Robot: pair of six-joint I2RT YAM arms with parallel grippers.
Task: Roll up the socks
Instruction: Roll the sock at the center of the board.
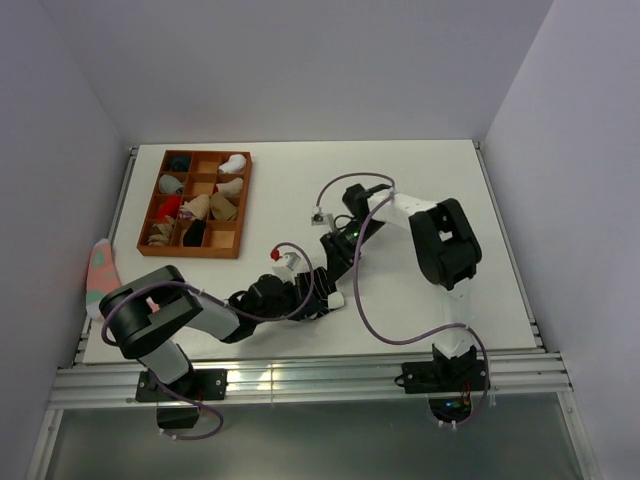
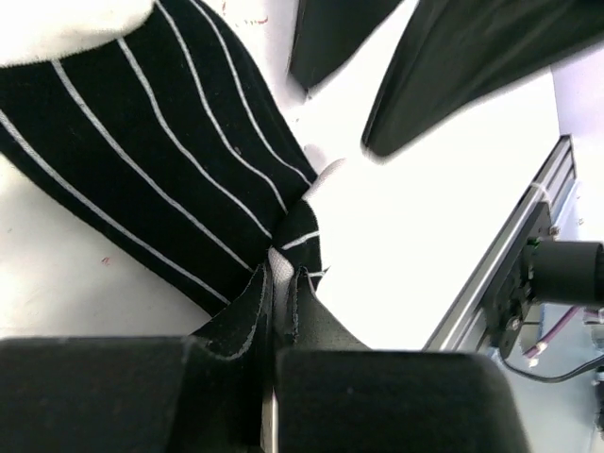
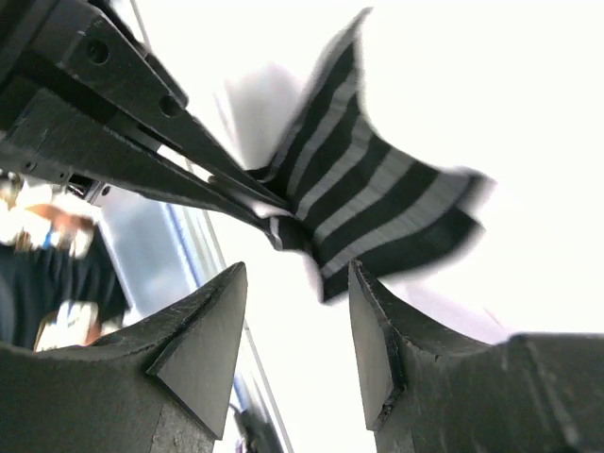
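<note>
- The table (image 1: 400,180) carried the work near its front middle.
- The black striped sock (image 2: 142,160) lay there, its long axis running from 10 o'clock down to 6 in the left wrist view.
- The left gripper (image 2: 283,293) was clamped tight on the sock's edge.
- The right gripper (image 3: 294,311) stood parted and empty, with the sock just beyond its tips at 1 o'clock.
</note>
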